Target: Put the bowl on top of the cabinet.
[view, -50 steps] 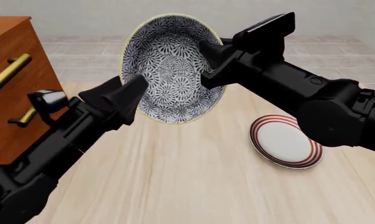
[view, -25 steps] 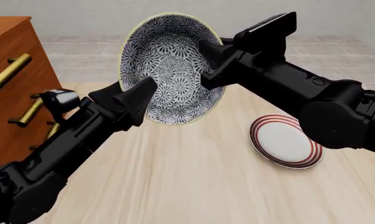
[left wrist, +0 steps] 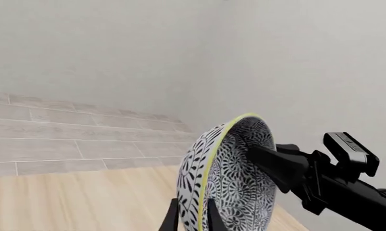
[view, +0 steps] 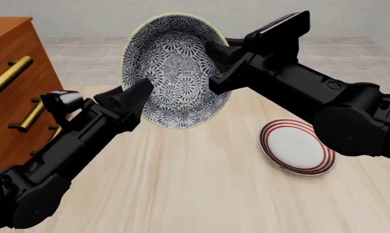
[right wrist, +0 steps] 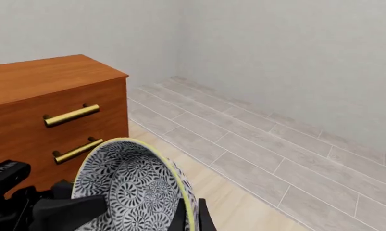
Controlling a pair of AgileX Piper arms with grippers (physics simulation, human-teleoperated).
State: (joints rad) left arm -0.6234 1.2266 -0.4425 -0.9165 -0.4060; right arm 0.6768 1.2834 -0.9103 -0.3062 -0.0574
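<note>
Bowl (view: 175, 70) held aloft over counter (view: 201, 194), tipped on edge, inside facing camera; both arms share load, likely for steady carry. Left end effector (left wrist: 193, 219) pinched on lower rim, right end effector (right wrist: 187, 216) clamped on opposite rim. Cabinet (view: 13, 92) to left, top bare; bowl not yet over it. Plate (view: 295, 148) lies apart

I see a deep round white bowl (view: 175, 68) covered in dark blue flowers, with a pale yellow rim. The tall wooden cabinet (view: 13, 92) is reddish-brown with gold handles. The flat white plate (view: 297, 147) has red rings. My arms are black, and the counter (view: 201, 194) is light wood.
</note>
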